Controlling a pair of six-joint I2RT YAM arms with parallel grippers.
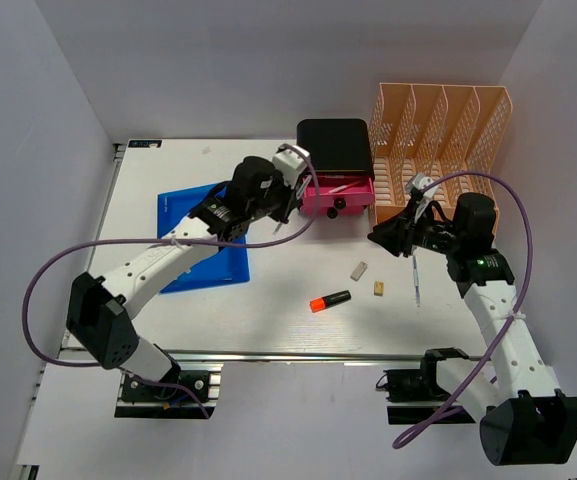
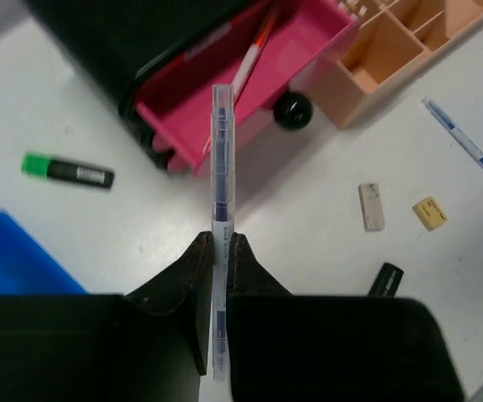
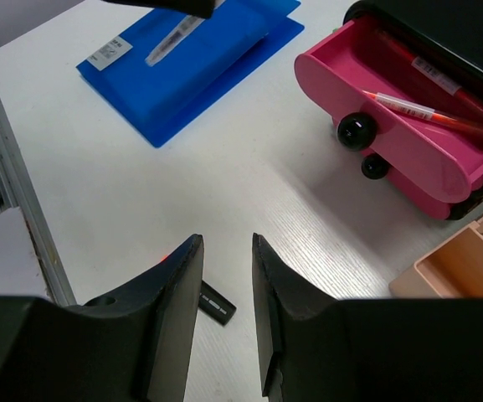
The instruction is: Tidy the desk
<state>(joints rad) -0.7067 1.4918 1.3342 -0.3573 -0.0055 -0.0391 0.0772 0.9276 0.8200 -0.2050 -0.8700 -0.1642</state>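
Clamping a clear pen (image 2: pixel 222 167), left gripper (image 2: pixel 216 248) sits nearer the open pink drawer (image 2: pixel 300 50), pen's long axis aimed at it; right gripper (image 3: pixel 227 251) hangs open, empty over the table (image 3: pixel 141 197).

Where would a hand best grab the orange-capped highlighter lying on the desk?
Probably mid-barrel on the highlighter, coming straight down from above. It lies flat on the desk with bare space along both long sides, so a pinch across its narrow width should fit.
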